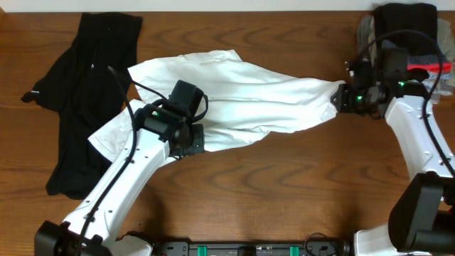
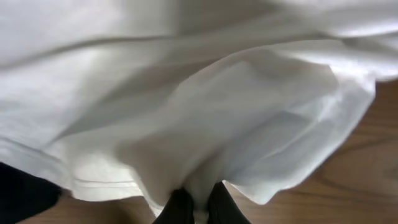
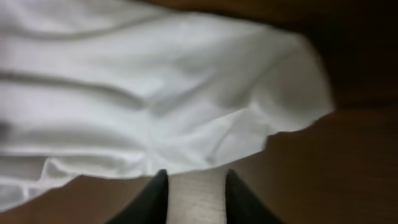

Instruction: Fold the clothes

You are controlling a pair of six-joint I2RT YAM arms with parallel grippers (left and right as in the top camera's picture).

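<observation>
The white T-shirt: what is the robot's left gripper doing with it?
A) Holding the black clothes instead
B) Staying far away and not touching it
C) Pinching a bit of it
C: in the left wrist view the left gripper is closed, with a fold of the white T-shirt pinched in it.

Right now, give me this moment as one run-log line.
left gripper shut on white T-shirt | right gripper open near its other end | black garment loose on table
</observation>
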